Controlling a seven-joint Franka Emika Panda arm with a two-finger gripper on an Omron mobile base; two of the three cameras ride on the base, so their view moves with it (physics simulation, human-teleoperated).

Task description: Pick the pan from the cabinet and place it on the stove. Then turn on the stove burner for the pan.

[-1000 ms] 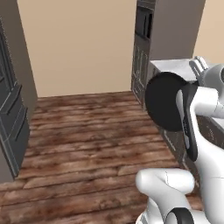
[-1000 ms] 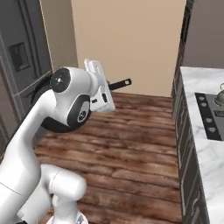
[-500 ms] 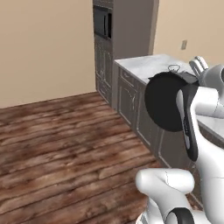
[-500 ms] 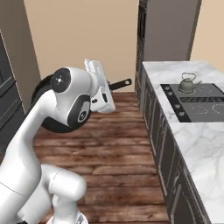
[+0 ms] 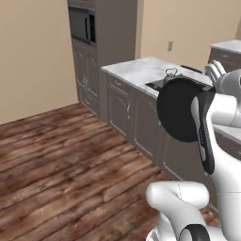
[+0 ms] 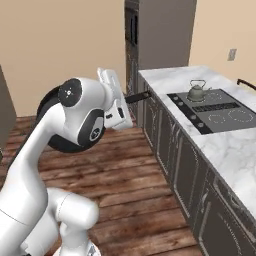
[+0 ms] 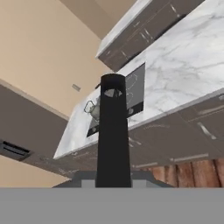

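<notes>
My gripper (image 7: 113, 179) is shut on the pan's long black handle (image 7: 113, 131), which runs straight up the middle of the hand view. The pan (image 5: 181, 109) is a wide matte-black disc held on edge beside my forearm, above the floor and in front of the counter units. Its handle (image 6: 137, 97) sticks out past my hand (image 6: 115, 100) towards the counter. The stove (image 6: 215, 112) is a flat black cooktop with white rings set in the marble counter, and the pan partly covers the stove (image 5: 160, 84). A dark sliver at the left edge may be the cabinet; I cannot tell.
A small teapot (image 6: 196, 91) stands on the cooktop's far corner. The marble counter (image 6: 225, 150) runs over grey base units (image 5: 127, 110). A tall unit with a built-in microwave (image 5: 87, 26) stands at the counter's far end. Wooden floor (image 5: 61, 160) lies open to the left.
Both base views have swung round with the base, bringing the counter, stove and teapot closer and more central. The pan stays in my shut gripper, held the same way.
</notes>
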